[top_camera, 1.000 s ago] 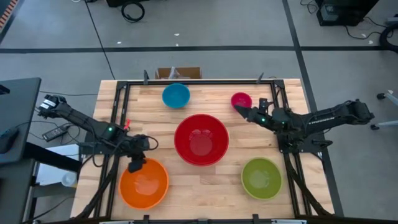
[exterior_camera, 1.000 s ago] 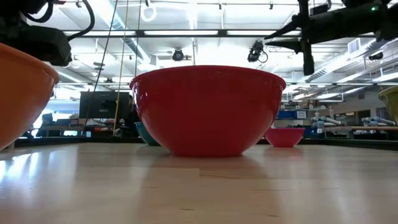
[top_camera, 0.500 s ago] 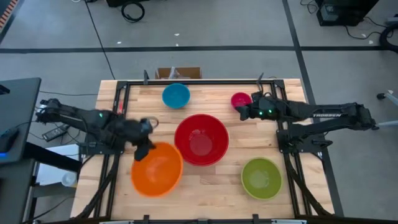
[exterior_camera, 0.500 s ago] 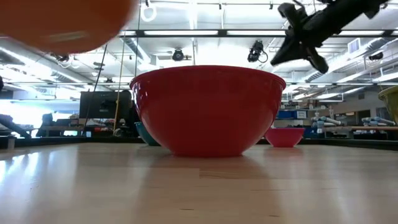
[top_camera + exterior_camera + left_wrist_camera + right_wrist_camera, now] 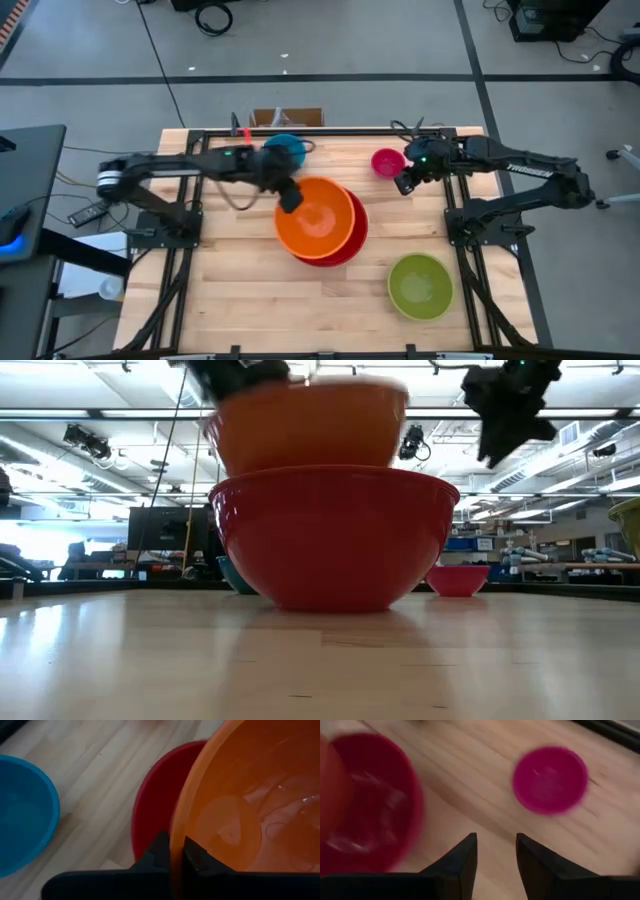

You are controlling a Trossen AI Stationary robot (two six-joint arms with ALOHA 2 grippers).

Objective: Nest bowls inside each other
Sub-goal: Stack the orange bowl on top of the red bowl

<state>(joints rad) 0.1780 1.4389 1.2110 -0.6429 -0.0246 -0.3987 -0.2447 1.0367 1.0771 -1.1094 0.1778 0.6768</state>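
Note:
My left gripper (image 5: pixel 290 196) is shut on the orange bowl (image 5: pixel 316 218), which hangs over the left part of the red bowl (image 5: pixel 352 246). In the low view the orange bowl (image 5: pixel 305 425) shows above the red bowl's rim (image 5: pixel 335 472); whether the two touch I cannot tell. The blue bowl (image 5: pixel 287 146) sits at the far edge, partly under my left arm. The pink bowl (image 5: pixel 388 162) rests on the table at the far right. Just beside it, my right gripper (image 5: pixel 495 855) hovers open, pointing down. The green bowl (image 5: pixel 420 286) stands near the front right. My left gripper pinches the orange bowl's rim (image 5: pixel 175 837) on the bowl's left far side, one finger (image 5: pixel 159 851) outside the wall and one (image 5: pixel 197 856) inside. The fingers come slanting down from the table's left. The bowl is lifted off the table, mouth up.
Black frame rails (image 5: pixel 190 190) run along the table's left, right and far edges. A small cardboard box (image 5: pixel 287 117) sits beyond the far edge. Bare wood lies at the front left (image 5: pixel 230 300), where the orange bowl stood.
My left gripper has lifted the orange bowl off the front left of the table and carried it up, rightward and toward the far edge, over the red bowl. My right gripper has sunk a little beside the pink bowl and tipped from level to pointing down.

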